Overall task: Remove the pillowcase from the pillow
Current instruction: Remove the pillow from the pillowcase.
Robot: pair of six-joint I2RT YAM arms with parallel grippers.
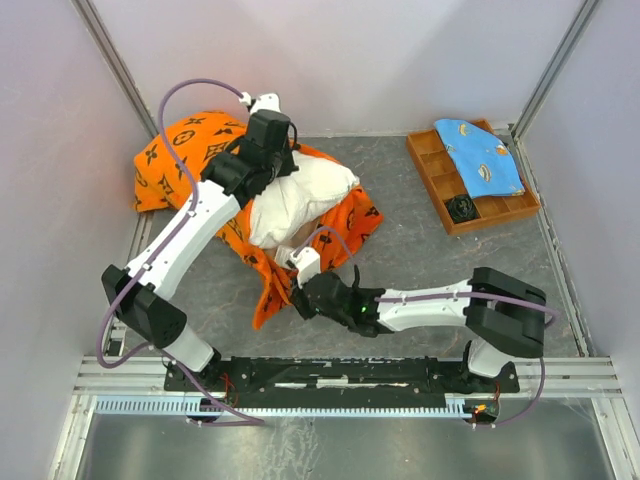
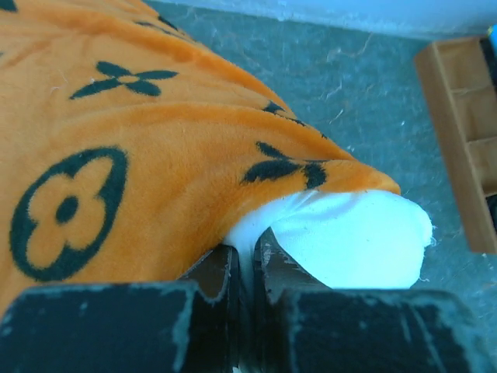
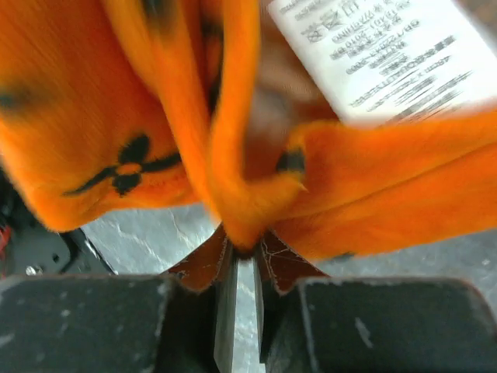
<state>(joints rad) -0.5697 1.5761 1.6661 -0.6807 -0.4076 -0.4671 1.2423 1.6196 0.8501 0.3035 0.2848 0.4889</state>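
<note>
The right gripper (image 3: 242, 260) is pinched together on a bunched fold of the orange pillowcase (image 3: 155, 116) at its near hem, just beside the white care label (image 3: 373, 54). The left gripper (image 2: 247, 268) is clamped on the bare corner of the white pillow (image 2: 357, 233) where it pokes out of the cover. Both lie left of centre on the grey table (image 1: 420, 250), and both look light, soft and floppy, the plush likely clinging, so a grip on gathered hem should hold better than one on a single layer.
</note>
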